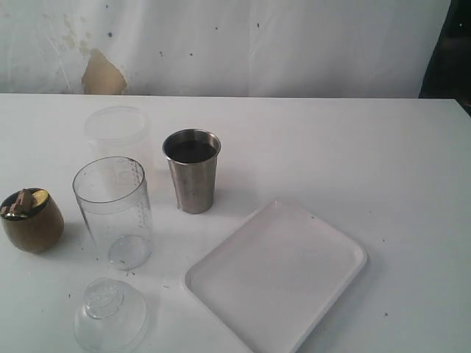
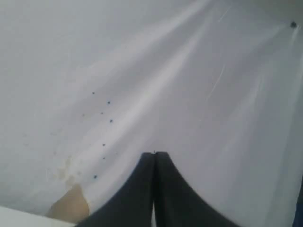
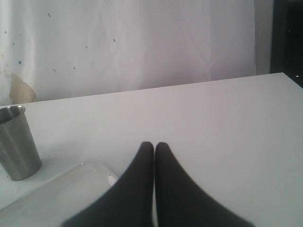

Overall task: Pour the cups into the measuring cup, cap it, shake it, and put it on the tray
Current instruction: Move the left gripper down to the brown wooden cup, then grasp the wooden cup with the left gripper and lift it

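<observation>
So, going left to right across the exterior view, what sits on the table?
brown-gold cup → measuring cup → steel tumbler → tray. The frosted cup and domed lid line up with the measuring cup, so they are left out.

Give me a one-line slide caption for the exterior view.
Uncapped measuring cup stands between a brown-gold cup and a steel tumbler, frosted cup behind, domed lid in front, white tray at right.

The white worktop (image 1: 353, 147) carries a brown-gold cup (image 1: 31, 220), measuring cup (image 1: 114, 212), domed lid (image 1: 109, 315) (lying apart), steel tumbler (image 1: 193, 173), frosted cup (image 1: 116, 131) and tray (image 1: 276, 272).
</observation>
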`<state>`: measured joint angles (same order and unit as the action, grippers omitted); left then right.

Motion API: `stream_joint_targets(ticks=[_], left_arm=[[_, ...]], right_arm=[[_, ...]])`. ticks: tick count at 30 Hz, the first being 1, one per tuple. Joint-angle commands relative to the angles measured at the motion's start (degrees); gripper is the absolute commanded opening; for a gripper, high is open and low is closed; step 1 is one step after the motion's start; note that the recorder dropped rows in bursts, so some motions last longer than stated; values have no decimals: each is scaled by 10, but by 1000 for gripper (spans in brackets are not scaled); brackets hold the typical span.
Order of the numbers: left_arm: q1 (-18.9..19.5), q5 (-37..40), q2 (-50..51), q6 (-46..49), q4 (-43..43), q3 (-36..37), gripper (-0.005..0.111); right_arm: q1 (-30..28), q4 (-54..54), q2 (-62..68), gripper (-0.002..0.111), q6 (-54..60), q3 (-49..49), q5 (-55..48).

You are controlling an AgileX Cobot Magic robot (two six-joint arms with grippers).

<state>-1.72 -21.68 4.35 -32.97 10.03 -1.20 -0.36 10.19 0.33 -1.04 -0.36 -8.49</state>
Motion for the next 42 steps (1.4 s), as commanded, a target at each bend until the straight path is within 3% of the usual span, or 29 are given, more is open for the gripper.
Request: stream_joint_targets(ticks=[1,6,9,12,19,22,32,42], left_arm=[[-3,-6,93,20,38,-8,0],[-3,-38,218,37,49,-6,0],[-3,-68,300,50,67,-6,7],[-3,-109,377,74,67,-6,24],[-3,-243,559,130,14,-6,81],[-3,-289,623,170,1,-6,93],[-3,-470,833,248,-52,-16,94],[-3,-483,1010,255,-57,-84,94]], right_arm=[[-2,0,-3,0,-2,4,4],[-2,0,-3,0,-2,4,4],[-2,0,-3,0,-2,4,4],[-2,0,-3,0,-2,4,4],[-2,0,-3,0,-2,4,4],[-2,1,-3,0,-2,4,4],[-2,2,-3,0,-11,4,4],[-2,2,-3,0,-11,4,4]])
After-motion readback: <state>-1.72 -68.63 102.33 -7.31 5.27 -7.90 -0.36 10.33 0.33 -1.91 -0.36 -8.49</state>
